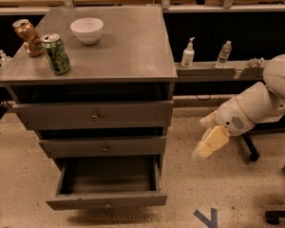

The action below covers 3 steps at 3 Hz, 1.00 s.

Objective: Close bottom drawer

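The gripper (pixel 211 143) was seen right of the cabinet (pixel 128 56), its arm (pixel 256 106) cut off rightward; it was open. Of three drawers, the bottom drawer (pixel 107 199) was found pulled out nearward.

tool (pixel 210 144) right of pulled-out bottom drawer (pixel 107 199), open floor (pixel 181 177) between

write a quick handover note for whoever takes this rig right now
Gripper: in the air to the right of the cabinet, roughly level with the middle drawer, touching nothing.
Bottom drawer: pulled well out, its front clear of the cabinet.
Done: nothing yet; no contact with the drawer.
Left: bring the gripper to the drawer's front panel and push it fully in.
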Each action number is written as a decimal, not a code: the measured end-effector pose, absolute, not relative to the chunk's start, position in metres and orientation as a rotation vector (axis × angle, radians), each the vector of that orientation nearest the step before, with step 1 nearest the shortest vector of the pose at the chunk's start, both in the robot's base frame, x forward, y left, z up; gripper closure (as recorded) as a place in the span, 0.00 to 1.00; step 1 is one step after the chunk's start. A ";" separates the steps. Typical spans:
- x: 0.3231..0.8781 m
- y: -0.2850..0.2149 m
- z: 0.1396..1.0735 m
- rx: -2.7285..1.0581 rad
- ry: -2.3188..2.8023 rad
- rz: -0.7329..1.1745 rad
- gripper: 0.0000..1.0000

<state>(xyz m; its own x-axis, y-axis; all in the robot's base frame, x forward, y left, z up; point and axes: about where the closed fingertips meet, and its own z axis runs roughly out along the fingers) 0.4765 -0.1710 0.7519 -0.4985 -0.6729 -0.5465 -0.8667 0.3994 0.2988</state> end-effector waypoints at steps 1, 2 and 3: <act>0.466 -0.126 0.672 -1.163 2.243 1.347 0.00; 0.440 -0.082 0.590 -0.914 2.238 1.681 0.00; 0.434 -0.061 0.504 -0.728 2.176 1.961 0.00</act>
